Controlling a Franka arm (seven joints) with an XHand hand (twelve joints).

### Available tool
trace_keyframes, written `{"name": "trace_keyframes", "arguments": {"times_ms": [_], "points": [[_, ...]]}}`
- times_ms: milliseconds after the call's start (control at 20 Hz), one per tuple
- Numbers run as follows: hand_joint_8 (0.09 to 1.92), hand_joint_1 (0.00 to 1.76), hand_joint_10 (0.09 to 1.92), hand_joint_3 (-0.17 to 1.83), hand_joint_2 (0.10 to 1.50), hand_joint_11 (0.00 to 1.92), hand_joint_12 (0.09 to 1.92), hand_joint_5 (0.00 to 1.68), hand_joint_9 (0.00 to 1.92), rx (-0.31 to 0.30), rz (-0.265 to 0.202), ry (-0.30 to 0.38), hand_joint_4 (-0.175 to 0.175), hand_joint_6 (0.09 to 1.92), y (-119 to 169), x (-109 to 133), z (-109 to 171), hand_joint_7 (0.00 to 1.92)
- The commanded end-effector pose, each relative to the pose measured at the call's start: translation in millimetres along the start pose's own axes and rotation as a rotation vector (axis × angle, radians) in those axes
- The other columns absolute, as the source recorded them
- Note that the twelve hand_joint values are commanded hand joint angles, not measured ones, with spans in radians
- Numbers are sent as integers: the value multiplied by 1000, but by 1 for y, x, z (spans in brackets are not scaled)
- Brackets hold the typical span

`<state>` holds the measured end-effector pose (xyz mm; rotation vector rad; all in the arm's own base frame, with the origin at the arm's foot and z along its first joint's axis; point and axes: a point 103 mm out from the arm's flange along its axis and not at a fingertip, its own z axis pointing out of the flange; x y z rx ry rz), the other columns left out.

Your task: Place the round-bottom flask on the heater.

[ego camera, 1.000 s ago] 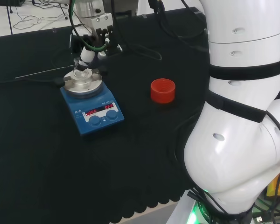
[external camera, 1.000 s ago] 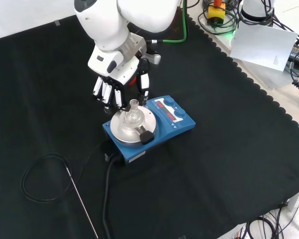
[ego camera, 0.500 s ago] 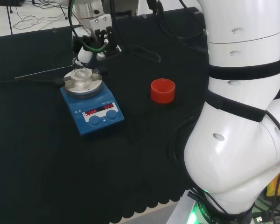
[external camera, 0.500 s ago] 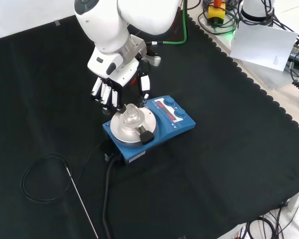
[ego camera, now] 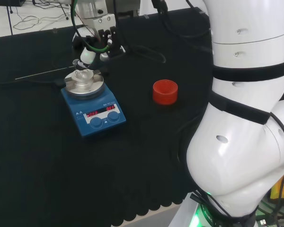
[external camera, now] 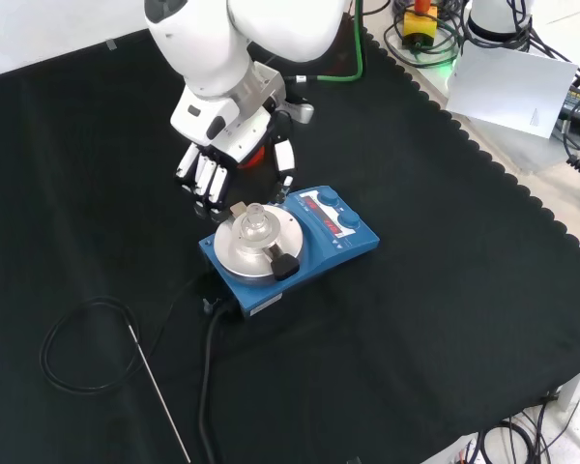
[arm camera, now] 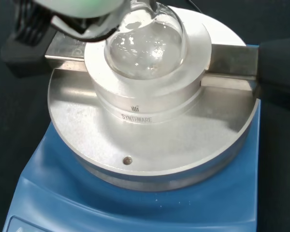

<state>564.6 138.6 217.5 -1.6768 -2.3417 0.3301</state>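
Wrist view: flask (arm camera: 146,46) seated in heater (arm camera: 150,140) block.

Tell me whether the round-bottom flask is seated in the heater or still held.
Seated. The round-bottom flask sits tilted in the metal block on the heater; the hand hangs beside it, fingers straight, one against the glass.

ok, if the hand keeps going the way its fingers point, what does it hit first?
Probably the heater's metal block, or the round-bottom flask seated in it. The hand points down beside them; depth is unclear.
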Motion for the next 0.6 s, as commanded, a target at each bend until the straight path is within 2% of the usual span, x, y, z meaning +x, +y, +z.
{"name": "trace_keyframes", "arguments": {"times_ms": [50,350,600], "points": [[691,813,620,535,583,158,1416,420,618,-32,22,-1,-29,479,-24,-5,-13,366],[696,803,635,512,589,146,1422,417,600,-60,44,-6,-29,413,-56,-5,-24,349],[696,797,639,500,598,150,1424,430,596,-60,58,9,-29,369,-80,-4,-24,346]]}}
